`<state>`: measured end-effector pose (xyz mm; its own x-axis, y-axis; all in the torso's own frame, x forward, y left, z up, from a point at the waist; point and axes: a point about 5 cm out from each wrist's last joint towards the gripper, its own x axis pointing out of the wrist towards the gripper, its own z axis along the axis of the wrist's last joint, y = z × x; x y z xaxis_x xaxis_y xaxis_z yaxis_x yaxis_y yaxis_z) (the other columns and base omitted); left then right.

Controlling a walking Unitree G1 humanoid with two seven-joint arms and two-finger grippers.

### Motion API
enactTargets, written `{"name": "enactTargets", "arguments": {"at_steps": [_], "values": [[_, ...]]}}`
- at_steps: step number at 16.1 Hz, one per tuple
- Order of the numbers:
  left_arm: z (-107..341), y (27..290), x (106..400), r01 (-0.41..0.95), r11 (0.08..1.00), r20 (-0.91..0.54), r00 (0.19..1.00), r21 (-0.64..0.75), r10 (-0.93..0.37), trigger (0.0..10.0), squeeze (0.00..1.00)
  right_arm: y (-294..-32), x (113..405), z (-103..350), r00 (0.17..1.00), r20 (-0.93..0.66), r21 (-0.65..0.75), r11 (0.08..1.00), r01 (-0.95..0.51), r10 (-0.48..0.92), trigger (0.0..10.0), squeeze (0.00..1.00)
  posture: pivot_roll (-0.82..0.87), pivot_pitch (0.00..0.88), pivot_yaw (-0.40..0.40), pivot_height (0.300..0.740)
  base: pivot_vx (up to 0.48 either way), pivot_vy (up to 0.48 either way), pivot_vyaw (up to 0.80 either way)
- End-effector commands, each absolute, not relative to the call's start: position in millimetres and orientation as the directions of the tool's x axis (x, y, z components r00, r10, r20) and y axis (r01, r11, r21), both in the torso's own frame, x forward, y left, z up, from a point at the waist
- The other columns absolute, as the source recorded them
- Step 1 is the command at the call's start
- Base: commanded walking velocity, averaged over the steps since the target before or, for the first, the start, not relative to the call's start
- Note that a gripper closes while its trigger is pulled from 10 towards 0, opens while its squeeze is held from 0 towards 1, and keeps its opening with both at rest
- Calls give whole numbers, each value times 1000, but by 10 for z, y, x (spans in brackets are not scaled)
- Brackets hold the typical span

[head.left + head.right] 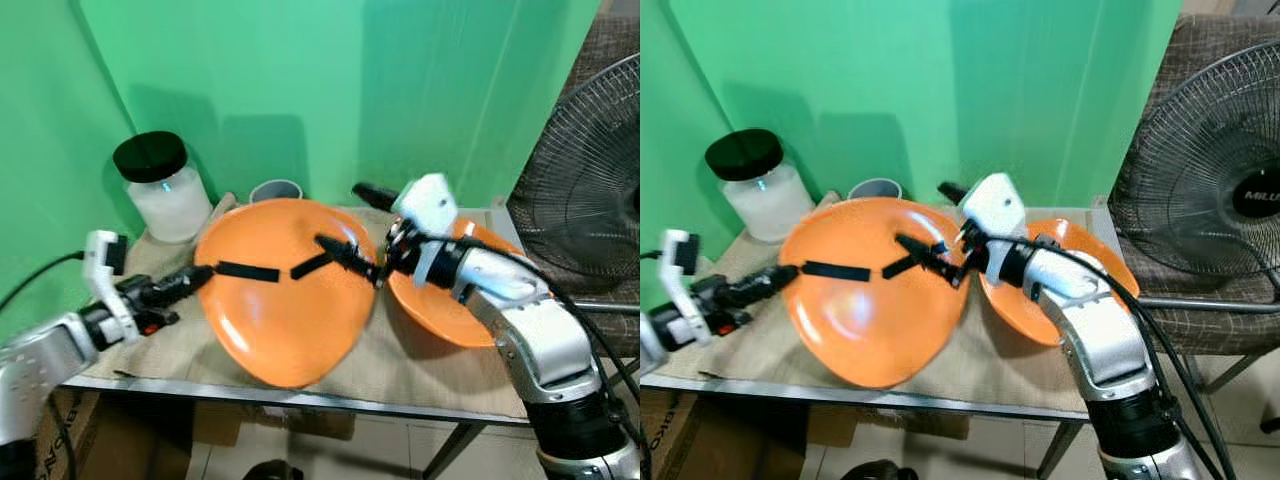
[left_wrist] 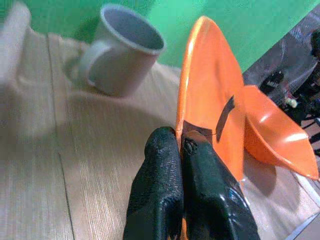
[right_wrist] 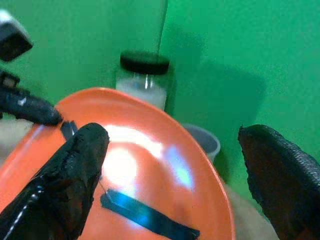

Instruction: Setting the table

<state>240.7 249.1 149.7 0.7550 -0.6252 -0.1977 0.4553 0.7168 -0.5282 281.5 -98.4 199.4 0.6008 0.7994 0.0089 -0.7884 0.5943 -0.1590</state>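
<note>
Reaching in from the left, the left gripper pinches the left rim of a glossy orange plate held tilted above the table, while the right gripper, fingers spread wide, meets its right edge, an orange bowl lying just right.

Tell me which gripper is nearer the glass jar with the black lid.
Left. The left gripper pinches the tilted orange plate's rim just below the glass jar; the right gripper sits across the plate, farther off.
</note>
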Motion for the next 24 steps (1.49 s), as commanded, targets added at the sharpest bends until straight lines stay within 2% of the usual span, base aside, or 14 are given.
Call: {"name": "enactTargets", "arguments": {"at_steps": [1,2,3,4,13,16,17,19,21,22,23,24], "values": [[1630,2543,2388,464,735,-173,776,-495,-607,0,0,-1011,2797,2085,604,60,-118,606,-787,795,10000,0,90,0,76,740,0,0,0],[1710,2543,2358,484,732,-145,779,-480,-611,0,0,-1056,2797,2135,604,99,-52,611,-790,791,10000,686,91,0,72,740,0,0,0],[1745,2548,2343,491,731,-132,781,-474,-610,0,0,-1086,2799,2159,610,117,-29,617,-787,784,10000,945,92,0,70,740,0,0,0],[1819,2569,2333,505,726,-96,787,-466,-609,0,0,-1125,2803,2192,614,141,4,619,-785,777,10000,1000,93,0,66,740,0,0,0],[2128,2580,2319,579,673,124,792,-459,-597,0,0,-1213,2788,2224,621,165,73,619,-782,766,10000,1000,94,0,52,740,0,0,0],[2300,2626,2294,627,634,261,773,-452,-578,0,0,-1398,2857,2322,682,258,235,640,-731,684,10000,1000,96,0,43,740,0,0,0],[2344,2624,2285,647,620,297,759,-443,-580,0,0,-1504,2903,2358,707,299,325,628,-707,641,10000,1000,93,0,43,740,0,0,0],[2398,2611,2287,677,594,352,735,-435,-579,0,0,-1616,2928,2351,713,330,410,587,-698,619,10000,1000,94,0,37,740,0,0,0],[2400,2595,2324,680,588,360,732,-438,-578,0,0,-1583,2853,2387,631,393,457,454,-765,669,10000,1000,92,0,35,740,0,0,0],[2403,2582,2346,688,577,368,725,-440,-583,0,0,-1531,2805,2375,588,389,451,409,-793,709,10000,686,92,0,35,740,0,0,0],[2409,2555,2371,700,561,373,712,-442,-595,0,0,-1476,2788,2329,577,347,443,413,-796,739,10000,0,92,0,35,740,0,0,0],[2409,2529,2394,708,549,372,703,-444,-606,0,0,-1445,2788,2309,577,331,453,410,-792,747,10000,0,90,0,35,740,0,0,0]]}}
